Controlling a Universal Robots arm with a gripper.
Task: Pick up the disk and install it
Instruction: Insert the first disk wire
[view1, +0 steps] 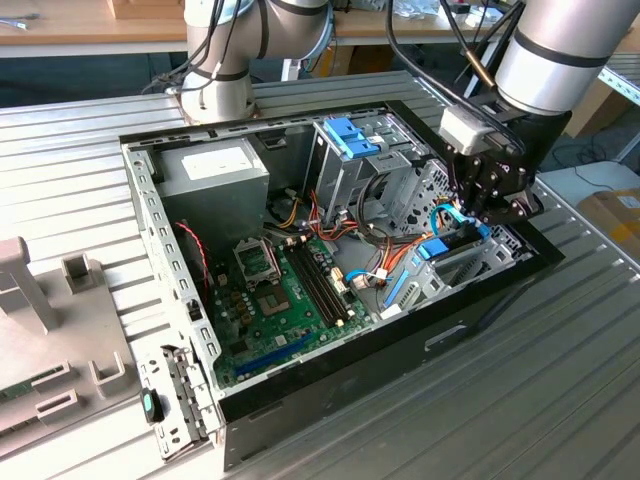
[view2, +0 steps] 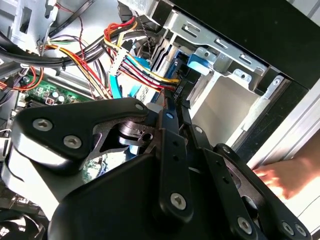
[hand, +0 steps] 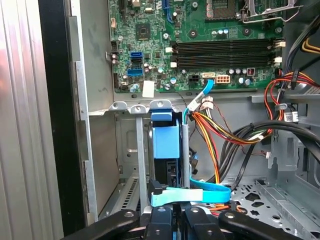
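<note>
The disk stands on edge in a metal bay at the exterior view's right end of the open computer case. Its light-blue rail frame shows between the bay walls in both wrist views. My gripper hangs directly over that bay. Its black fingers lie close together, shut, at the disk's outer edge. I cannot tell whether the tips touch the disk. Most of the disk's body is hidden inside the bay.
A flat blue cable and a bundle of coloured wires run right beside the fingers. The motherboard, power-supply box and blue-tabbed upright drive cage fill the case. A grey fixture lies outside it.
</note>
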